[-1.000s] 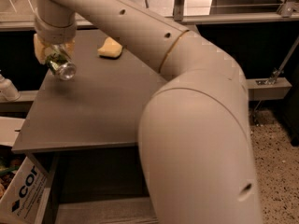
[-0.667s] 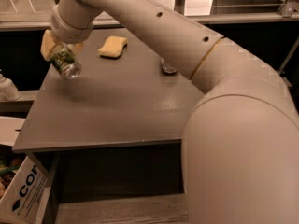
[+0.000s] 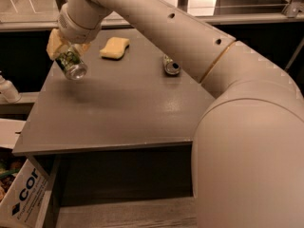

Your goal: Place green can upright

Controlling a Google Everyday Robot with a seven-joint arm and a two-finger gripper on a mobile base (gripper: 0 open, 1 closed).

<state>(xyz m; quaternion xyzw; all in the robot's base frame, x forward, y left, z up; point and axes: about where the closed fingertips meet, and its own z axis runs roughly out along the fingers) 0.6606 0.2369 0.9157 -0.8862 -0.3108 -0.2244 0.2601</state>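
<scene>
Camera view, sole view. Item: gripper, at the upper left of the frame above the left rear part of the table; fingers clenched on the green can. Item: green can, held off the tabletop, tilted, its silver end facing down and toward the camera; a soft shadow lies on the surface below and to its right. Change noted: over the last second the can has drifted only a little to the right and keeps much the same slant, while the bulky arm has swung well to the right, baring most of the tabletop. Newly exposed: a second can, lying on its side beside the arm, well apart from the held one. Unmoved: yellow sponge at the rear of the table. Assessment: carry phase, not placement; the can needs turning to vertical and lowering onto bare surface before release, and the uncovered tabletop appears to offer room for that.
</scene>
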